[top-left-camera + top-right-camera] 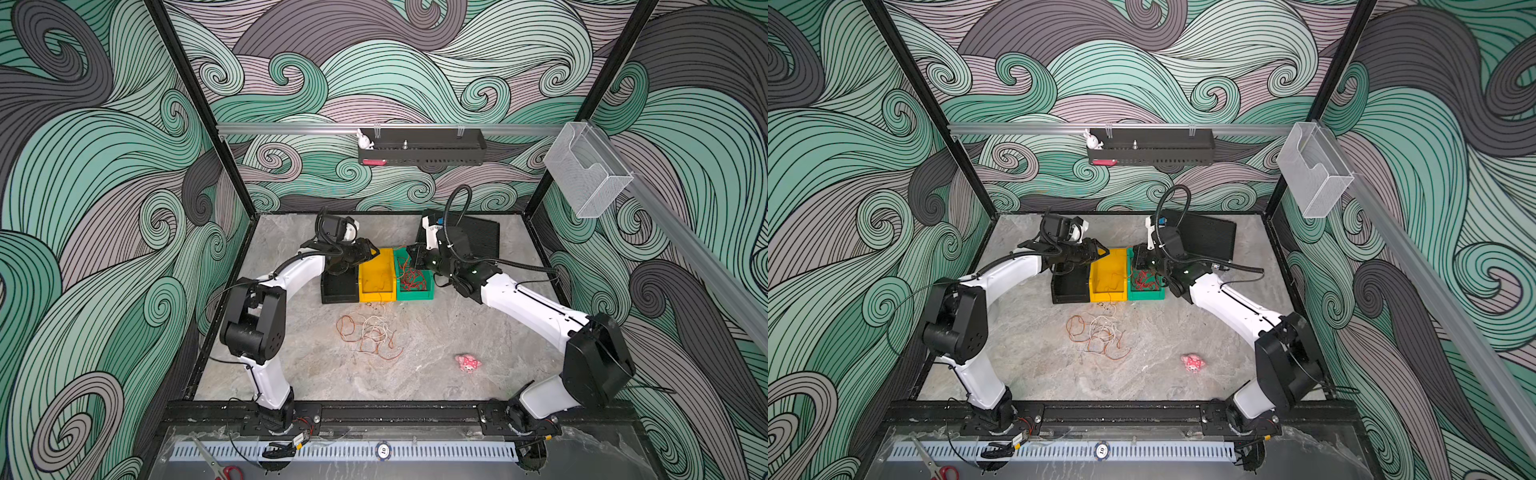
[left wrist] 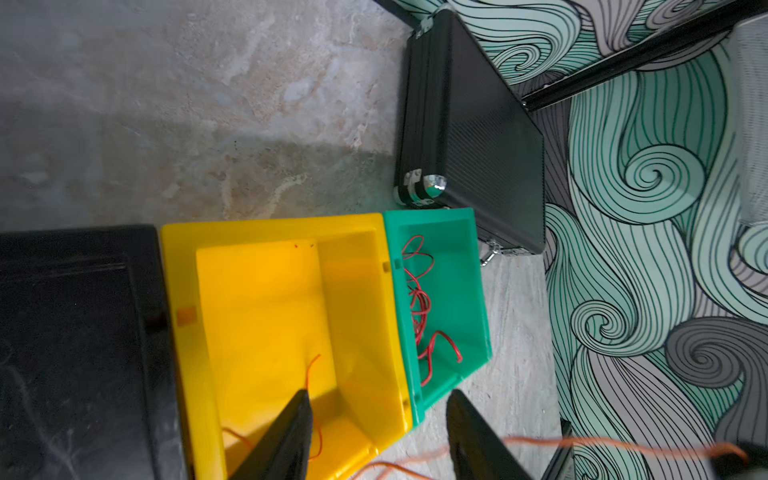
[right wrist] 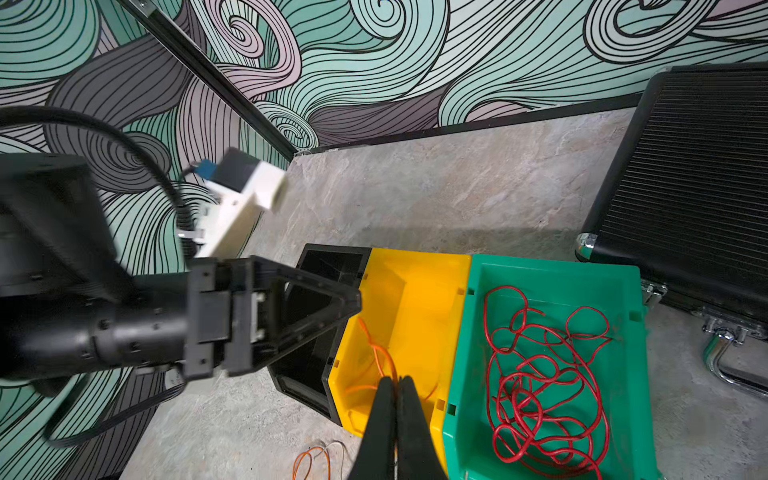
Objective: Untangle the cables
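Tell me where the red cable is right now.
In both top views the red cable lies coiled inside the green bin, the rightmost of the three bins, next to the yellow bin and near the black case.

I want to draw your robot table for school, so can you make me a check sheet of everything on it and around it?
Surface: grey marbled tabletop, partly bare.
Job's things: red cables in the green bin; orange cable in the yellow bin; orange and white tangle loose on the tabletop.
Clutter: pink plush toy, black bin, black case, scissors.
Grippers: left gripper open over the yellow bin; right gripper shut beside the orange cable, grip unclear.
Cables: black hose on the right arm.
Surroundings: wave-patterned walls, black shelf, mesh basket.
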Available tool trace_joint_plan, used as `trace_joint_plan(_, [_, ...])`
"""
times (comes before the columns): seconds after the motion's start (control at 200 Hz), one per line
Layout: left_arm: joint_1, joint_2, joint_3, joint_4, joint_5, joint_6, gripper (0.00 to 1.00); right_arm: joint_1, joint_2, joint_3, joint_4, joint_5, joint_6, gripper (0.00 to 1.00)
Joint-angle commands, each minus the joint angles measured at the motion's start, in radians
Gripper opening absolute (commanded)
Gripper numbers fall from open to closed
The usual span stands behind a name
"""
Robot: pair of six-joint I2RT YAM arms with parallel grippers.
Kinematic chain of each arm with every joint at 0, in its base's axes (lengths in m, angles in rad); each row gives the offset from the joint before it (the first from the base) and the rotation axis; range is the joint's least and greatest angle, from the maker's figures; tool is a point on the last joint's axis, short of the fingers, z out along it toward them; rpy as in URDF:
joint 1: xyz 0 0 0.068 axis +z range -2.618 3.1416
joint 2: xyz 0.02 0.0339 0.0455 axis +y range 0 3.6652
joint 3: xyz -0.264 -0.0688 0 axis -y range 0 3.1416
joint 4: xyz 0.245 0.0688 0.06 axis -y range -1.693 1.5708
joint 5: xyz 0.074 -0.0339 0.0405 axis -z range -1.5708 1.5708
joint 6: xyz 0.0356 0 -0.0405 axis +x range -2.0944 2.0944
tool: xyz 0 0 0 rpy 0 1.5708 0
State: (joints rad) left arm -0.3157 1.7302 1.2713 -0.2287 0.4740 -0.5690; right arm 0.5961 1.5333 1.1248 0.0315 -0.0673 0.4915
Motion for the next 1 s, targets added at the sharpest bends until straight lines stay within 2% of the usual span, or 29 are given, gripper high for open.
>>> trace_joint_plan(0.0, [-0.009, -0.074, -0.050, -0.068, -0.004, 0.011, 0.55, 0.003, 0.018, 0.010, 0.027, 0.001, 0.014, 0.00])
trace_joint_plan(0.205, [-0.031, -0.229, -0.221, -0.072, 0.013, -0.015, 0.55, 0.004, 0.044, 0.032, 0.027, -0.005, 0.031, 0.00])
trace_joint_plan(0.335, [-0.088, -0.293, -0.303, -0.062, 0.024, -0.048, 0.55, 0.010, 0.053, 0.049, 0.019, -0.001, 0.038, 0.00])
trace_joint_plan(0.52, [-0.145, -0.295, -0.450, 0.114, 0.000, -0.213, 0.55, 0.014, 0.053, 0.053, 0.018, 0.000, 0.035, 0.00])
trace_joint_plan(0.585, [-0.165, -0.276, -0.443, 0.159, -0.004, -0.244, 0.56, 0.016, 0.052, 0.049, 0.018, 0.000, 0.034, 0.00])
trace_joint_plan(0.711, [-0.207, -0.216, -0.360, 0.078, -0.089, -0.207, 0.56, 0.016, 0.041, 0.039, 0.020, 0.002, 0.029, 0.00])
trace_joint_plan(0.851, [-0.215, -0.147, -0.369, 0.146, -0.107, -0.249, 0.55, 0.015, 0.028, 0.030, 0.020, 0.006, 0.018, 0.00])
trace_joint_plan(0.991, [-0.233, -0.091, -0.339, 0.122, -0.153, -0.236, 0.54, 0.016, 0.014, 0.019, 0.022, 0.008, 0.012, 0.00])
